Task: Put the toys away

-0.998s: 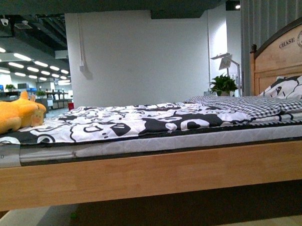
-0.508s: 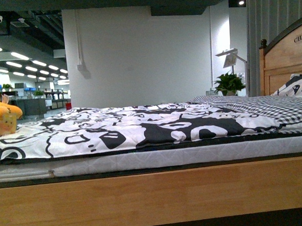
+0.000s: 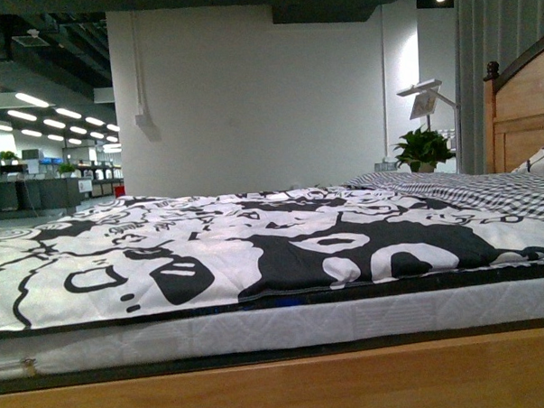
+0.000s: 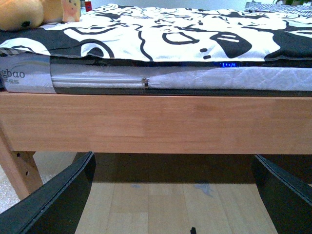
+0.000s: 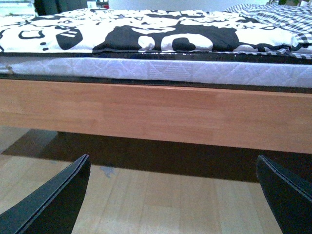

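The left gripper (image 4: pixel 173 157) hangs low with its jaws wide apart and nothing between them, and the right gripper (image 5: pixel 173 157) is just as open and empty. Below both lies pale wooden floor (image 4: pixel 161 204). Straight ahead of each gripper runs the bed's wooden side rail (image 4: pixel 156 122), higher than the fingertips and clear of them. On the rail sits a white quilted mattress (image 4: pixel 204 78), with a zipper (image 4: pixel 145 83) pull ahead of the left gripper. A black-and-white patterned quilt (image 4: pixel 170 29) covers the mattress. The plush toy (image 4: pixel 19 12), orange-yellow, rests on that quilt at the labelled end of the mattress, above and beyond the left gripper and well apart from it; only part of it shows, and the front view does not catch it. Farther from the right gripper the quilt gives way to checked bedding (image 5: pixel 273 14) near the wooden headboard (image 3: pixel 521 112). Past the bed stand a potted plant (image 3: pixel 423 148), a lamp (image 3: pixel 425 93) and a white wall (image 3: pixel 249 97).
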Action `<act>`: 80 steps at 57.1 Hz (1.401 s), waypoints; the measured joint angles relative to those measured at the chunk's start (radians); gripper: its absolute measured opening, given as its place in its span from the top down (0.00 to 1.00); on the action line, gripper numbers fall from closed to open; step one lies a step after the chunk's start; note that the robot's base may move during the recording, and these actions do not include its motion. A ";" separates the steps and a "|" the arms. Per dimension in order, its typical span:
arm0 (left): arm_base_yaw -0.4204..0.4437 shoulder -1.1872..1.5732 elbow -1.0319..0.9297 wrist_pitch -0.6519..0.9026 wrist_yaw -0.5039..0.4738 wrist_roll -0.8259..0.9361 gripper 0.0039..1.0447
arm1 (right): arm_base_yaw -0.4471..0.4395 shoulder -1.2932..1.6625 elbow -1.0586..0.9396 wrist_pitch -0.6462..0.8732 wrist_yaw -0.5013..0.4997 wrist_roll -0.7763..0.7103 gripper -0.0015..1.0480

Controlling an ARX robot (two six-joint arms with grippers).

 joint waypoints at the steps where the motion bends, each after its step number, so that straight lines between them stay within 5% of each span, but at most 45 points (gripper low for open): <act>1: 0.000 0.000 0.000 0.000 0.000 0.000 0.05 | 0.000 0.000 0.000 0.000 0.000 0.000 0.00; 80: 0.000 0.001 0.000 0.000 0.000 0.000 0.05 | 0.000 0.000 0.000 0.000 0.001 0.000 0.00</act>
